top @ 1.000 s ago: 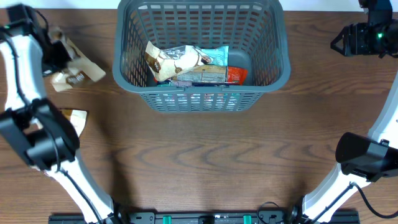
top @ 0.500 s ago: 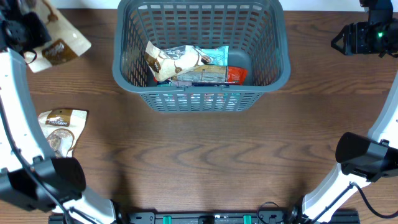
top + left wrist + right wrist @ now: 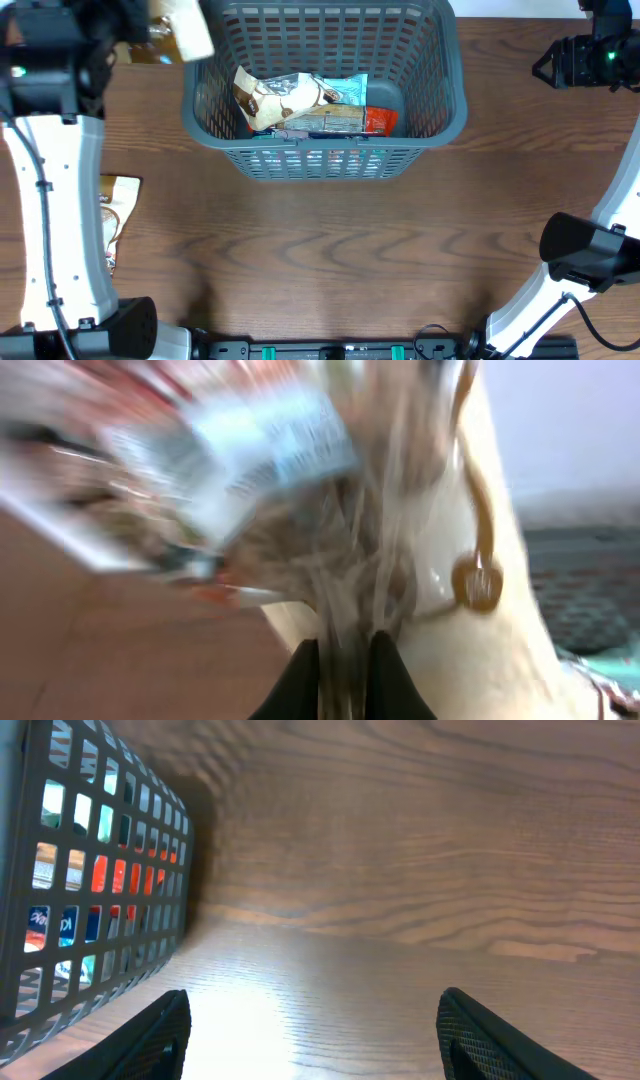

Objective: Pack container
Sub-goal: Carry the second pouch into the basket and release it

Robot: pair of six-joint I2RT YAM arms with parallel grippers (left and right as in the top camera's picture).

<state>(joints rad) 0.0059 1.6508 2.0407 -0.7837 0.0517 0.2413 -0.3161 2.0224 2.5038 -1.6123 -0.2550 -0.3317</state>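
Packing under way: my left gripper [image 3: 345,665], clenched on a snack packet [image 3: 182,27], hovers at the container's [image 3: 452,100] far-left corner; next, cross the rim, release. My right gripper [image 3: 312,1020] gapes, idle.

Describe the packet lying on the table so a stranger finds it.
From the grey basket, look down-left to the left edge of the table. A cream packet lies flat there, half behind the white arm. Every other packet is in the basket or gripped aloft.
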